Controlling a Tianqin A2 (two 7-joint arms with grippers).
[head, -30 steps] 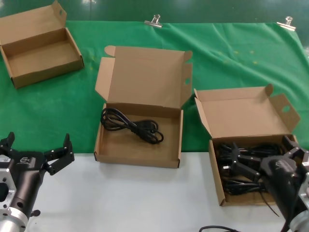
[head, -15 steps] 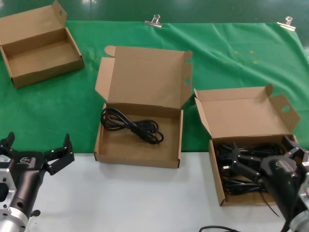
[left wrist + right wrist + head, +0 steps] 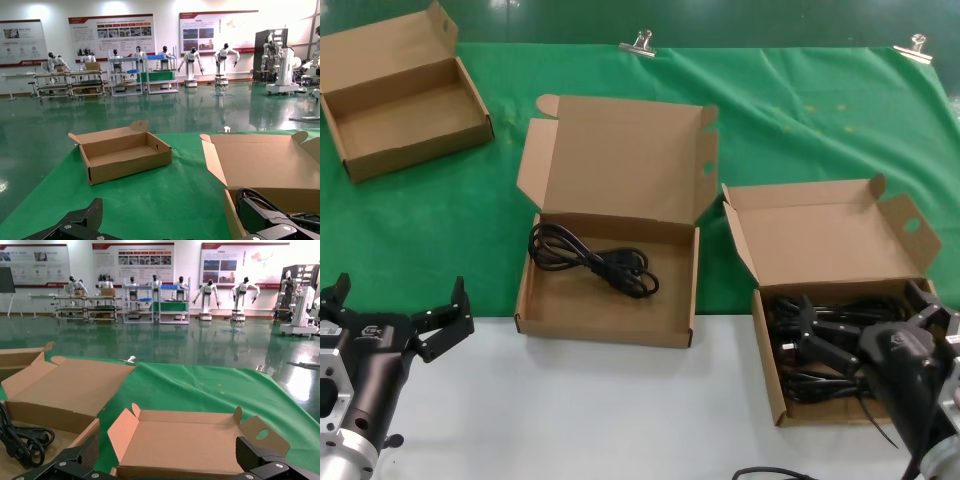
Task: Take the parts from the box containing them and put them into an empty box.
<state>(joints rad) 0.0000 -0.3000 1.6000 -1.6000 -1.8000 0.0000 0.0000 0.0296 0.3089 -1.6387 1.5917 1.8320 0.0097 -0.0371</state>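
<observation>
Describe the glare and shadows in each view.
Head view: even light, soft shadow inside the middle box holding a power cord. Left wrist view: the glossy hall floor mirrors the bright walls. Right wrist view: same floor reflections, glare patch at the right.

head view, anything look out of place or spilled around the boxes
One oddity: a black cable loop lies on the white table in front of the full box, outside it. The middle box holds one cord, neatly inside.
</observation>
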